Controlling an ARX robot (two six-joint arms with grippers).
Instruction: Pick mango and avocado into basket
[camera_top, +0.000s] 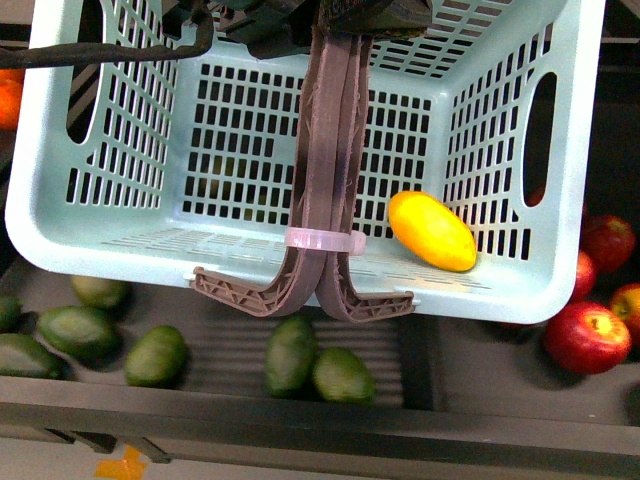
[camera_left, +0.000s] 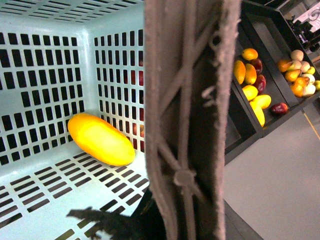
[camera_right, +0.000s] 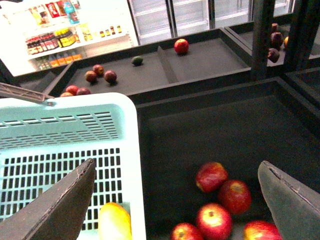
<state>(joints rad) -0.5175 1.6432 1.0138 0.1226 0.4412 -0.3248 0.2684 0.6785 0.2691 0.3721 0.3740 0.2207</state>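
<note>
Jaws on the right gripper (camera_right: 177, 165) are spread wide, nothing held, over red apples (camera_right: 234, 196). The left gripper (camera_top: 275, 25) is closed on the basket handles (camera_left: 190, 120), which block that view. Mango (camera_top: 432, 231) lies inside the basket (camera_top: 30, 200), lower right of the front view, and avocados (camera_top: 290, 355) run along the bottom.

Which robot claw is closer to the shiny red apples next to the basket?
Right. The right gripper hangs open over the round red apples, beside the turquoise slotted plastic basket. The left gripper is up at the basket's brown-grey handles, farther away.
</note>
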